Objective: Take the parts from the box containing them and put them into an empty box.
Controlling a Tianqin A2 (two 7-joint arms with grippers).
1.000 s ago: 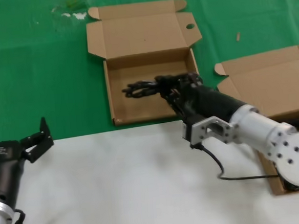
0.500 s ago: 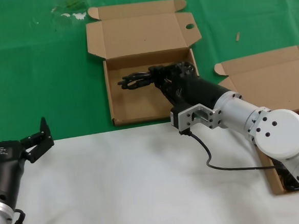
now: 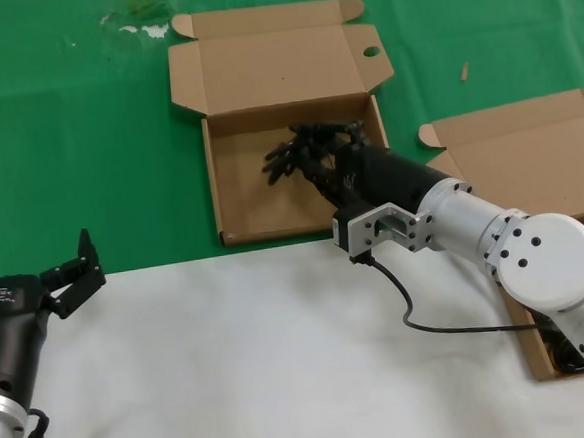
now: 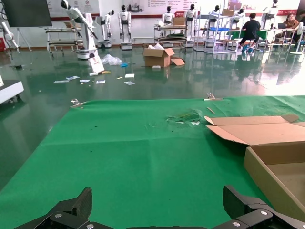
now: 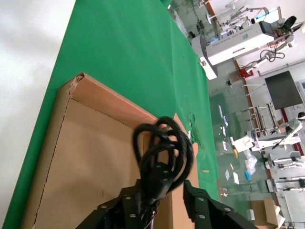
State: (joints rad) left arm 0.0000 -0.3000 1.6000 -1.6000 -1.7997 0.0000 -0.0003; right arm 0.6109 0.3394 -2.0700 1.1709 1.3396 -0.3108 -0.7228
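Observation:
The empty box point(image 3: 240, 198), its lid flap pierced by a round hole, lies open at the back centre. My right gripper point(image 3: 320, 165) reaches into it and stands open. A black power cord bundle point(image 3: 296, 155) sits loosely between the fingers, leaning on one and clear of the other. The right wrist view shows the cord point(image 5: 162, 152) over the box floor point(image 5: 86, 157) and the gripper point(image 5: 162, 205) below it. The box containing the parts point(image 3: 528, 157) is at the right, its tray mostly hidden behind my right arm. My left gripper point(image 3: 70, 275) is parked open and empty at the near left.
A green mat point(image 3: 66, 145) covers the far half of the table and a white cloth point(image 3: 232, 364) the near half. The left wrist view shows the left gripper point(image 4: 159, 217) over bare green mat, with the holed box's corner point(image 4: 276, 167) to one side.
The right arm moved further over the holed box a second ago, then held still. The cord, stretched out sideways before, now hangs bunched closer to the fingers. The left arm stayed still.

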